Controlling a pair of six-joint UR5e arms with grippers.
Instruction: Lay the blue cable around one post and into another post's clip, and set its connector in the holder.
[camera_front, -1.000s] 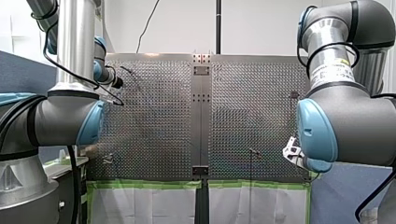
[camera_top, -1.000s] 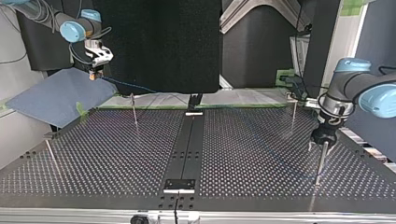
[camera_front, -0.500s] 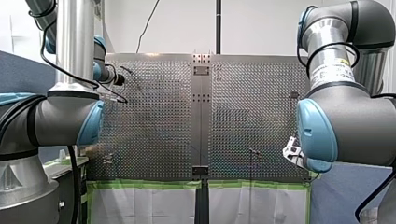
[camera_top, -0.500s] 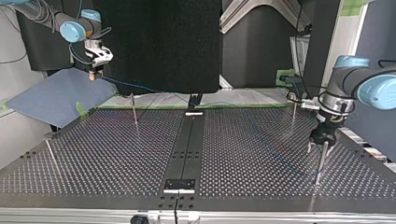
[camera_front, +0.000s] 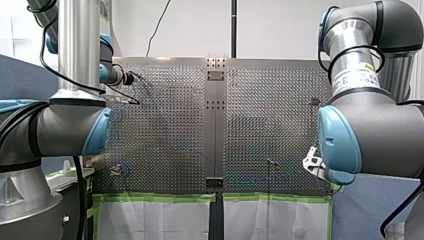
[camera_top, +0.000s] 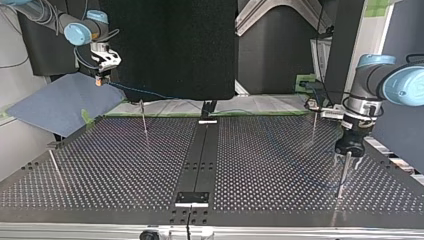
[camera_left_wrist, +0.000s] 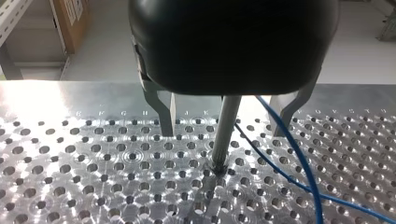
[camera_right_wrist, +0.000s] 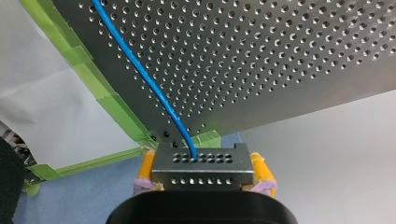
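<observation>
Blue cable (camera_right_wrist: 140, 70) connector (camera_right_wrist: 203, 165) clamped in right pincer (camera_right_wrist: 203, 179), left pincer (camera_left_wrist: 226, 125) wide, lowered astride post (camera_left_wrist: 223, 144).

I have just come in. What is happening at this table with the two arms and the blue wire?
My right gripper is shut on the connector of the blue cable and holds it in the air beside the perforated table. My left gripper is open and straddles a post. The cable runs between that post and one finger. The connector is not yet in a holder.
</observation>
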